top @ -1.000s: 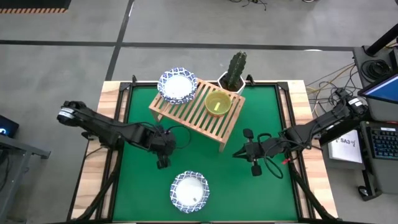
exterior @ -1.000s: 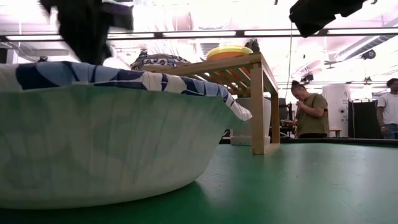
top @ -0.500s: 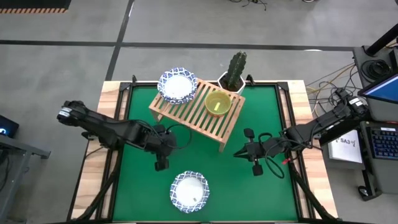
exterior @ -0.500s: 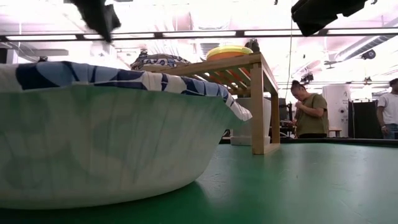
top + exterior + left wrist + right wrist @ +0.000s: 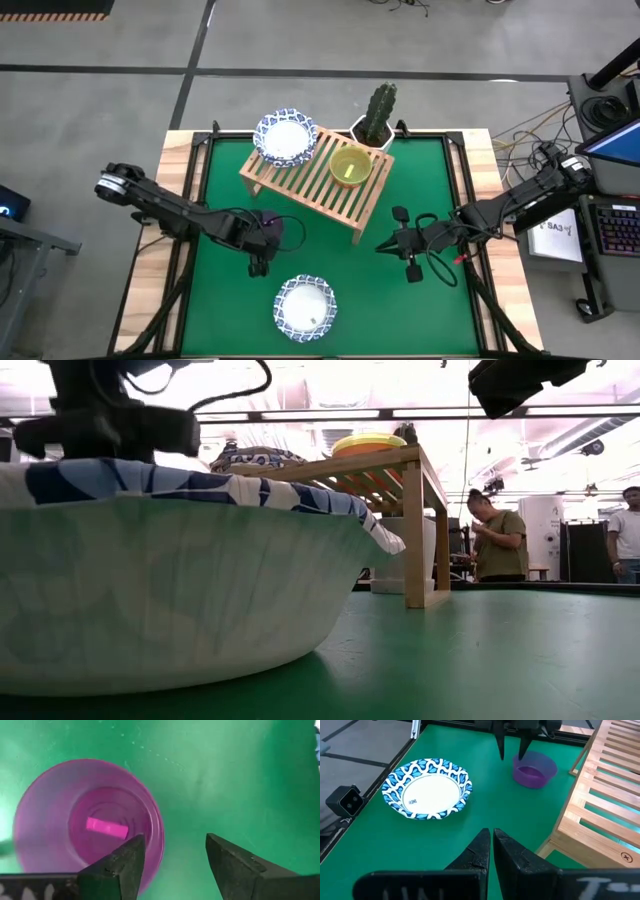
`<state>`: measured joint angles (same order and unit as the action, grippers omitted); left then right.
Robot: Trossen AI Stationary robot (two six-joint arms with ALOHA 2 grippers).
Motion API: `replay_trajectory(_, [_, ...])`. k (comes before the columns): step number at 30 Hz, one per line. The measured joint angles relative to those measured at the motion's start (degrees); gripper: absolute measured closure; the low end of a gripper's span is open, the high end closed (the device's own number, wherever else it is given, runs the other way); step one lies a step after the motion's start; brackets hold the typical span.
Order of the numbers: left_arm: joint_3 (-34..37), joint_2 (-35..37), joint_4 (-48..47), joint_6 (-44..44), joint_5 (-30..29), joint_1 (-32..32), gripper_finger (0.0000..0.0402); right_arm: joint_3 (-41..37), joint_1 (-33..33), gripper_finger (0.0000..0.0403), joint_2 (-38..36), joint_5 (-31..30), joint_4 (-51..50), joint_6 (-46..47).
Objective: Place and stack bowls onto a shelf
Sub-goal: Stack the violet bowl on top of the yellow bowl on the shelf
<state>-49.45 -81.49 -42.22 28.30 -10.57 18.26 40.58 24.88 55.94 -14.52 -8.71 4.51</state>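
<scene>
A purple bowl (image 5: 536,770) (image 5: 85,820) (image 5: 272,222) sits upright on the green mat between the shelf (image 5: 320,180) and a white blue-rimmed bowl (image 5: 305,305) (image 5: 427,788). My left gripper (image 5: 511,755) (image 5: 175,850) (image 5: 262,240) hangs open over the purple bowl's edge, fingers pointing down, one above the rim and one outside it. On the shelf rest another white patterned bowl (image 5: 286,137) and a yellow-green bowl (image 5: 350,165). My right gripper (image 5: 491,840) (image 5: 385,245) waits shut over the mat, right of the shelf.
A cactus in a white pot (image 5: 375,125) stands behind the shelf's far right corner. The near white bowl fills the low view's foreground (image 5: 180,590). Bare mat (image 5: 440,190) lies right of the shelf. People (image 5: 497,540) stand in the room beyond.
My left gripper has shifted slightly toward the table's near left, come down over the purple bowl and opened. The bowls and my right arm have kept still.
</scene>
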Motion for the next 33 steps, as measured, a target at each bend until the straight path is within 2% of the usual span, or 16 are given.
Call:
replay_trajectory(4, [1.47, -2.36, 2.24, -0.5, -1.03, -0.28, 0.0216, 0.0, 0.0, 0.039, 0.0, -0.01, 0.0, -0.05])
replay_trajectory(8, [1.48, -5.77, 2.96, -0.62, -1.08, -0.28, 0.0242, 0.0, 0.0, 0.039, 0.0, -0.02, 0.0, -0.07])
replay_trajectory(11, [1.48, -8.14, 2.93, -0.83, -1.02, -0.26, 0.028, 0.0, 0.01, 0.039, 0.0, -0.02, 0.0, -0.11])
replay_trajectory(16, [1.19, -10.21, 2.25, -0.67, -0.46, -0.26, 0.0385, 0.0, 0.01, 0.039, 0.0, -0.02, -0.02, -0.11])
replay_trajectory(20, [-0.98, -10.25, 0.1, -0.37, 1.07, -0.14, 0.0397, 0.0, 0.0, 0.039, 0.0, -0.02, -0.04, -0.26])
replay_trajectory(25, [-8.89, -9.14, -8.39, -0.9, 2.17, 0.2, 0.0401, 0.0, 0.02, 0.039, 0.0, -0.03, -0.05, -0.26])
replay_trajectory(33, [-30.19, -9.18, -20.6, -9.06, 0.62, 0.2, 0.0401, 0.0, 0.0, 0.039, 0.0, -0.04, -0.56, -0.22])
